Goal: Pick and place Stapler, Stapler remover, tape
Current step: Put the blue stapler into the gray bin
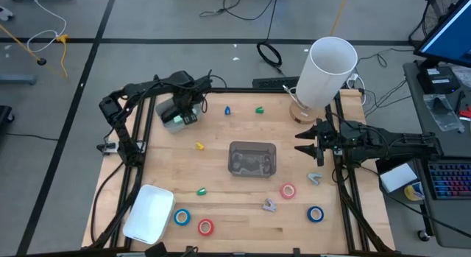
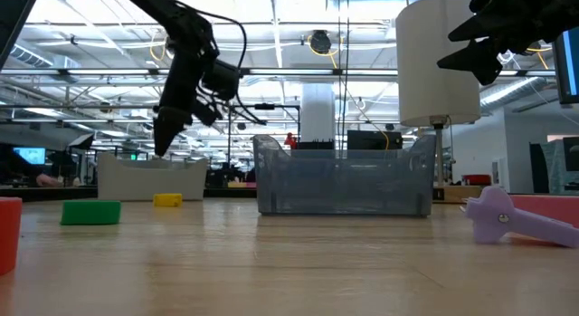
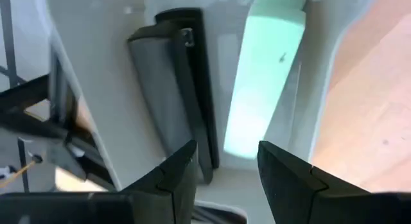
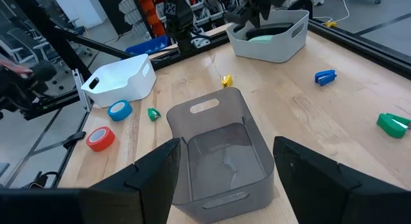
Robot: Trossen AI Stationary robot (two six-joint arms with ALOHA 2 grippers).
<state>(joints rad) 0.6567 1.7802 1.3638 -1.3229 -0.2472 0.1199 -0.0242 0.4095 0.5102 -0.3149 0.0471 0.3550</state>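
Hovering at upper left of the overhead frame, the left gripper (image 1: 179, 102) has fingers spread over the mint stapler (image 3: 263, 89), which lies inside a pale bin (image 1: 176, 118). The risk is a finger catching the dark stapler beside it or the bin wall, dragging the bin. Centre, the grey tote (image 1: 252, 158) waits. Right, the right gripper (image 1: 307, 143) idles with fingers spread. Tape rolls (image 1: 182, 217) sit low in the frame.

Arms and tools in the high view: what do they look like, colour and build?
Both arms are black, slim and jointed, with loose black cables running along them. The left tool and right tool each end in two dark, wedge-shaped fingers. No markings are legible.
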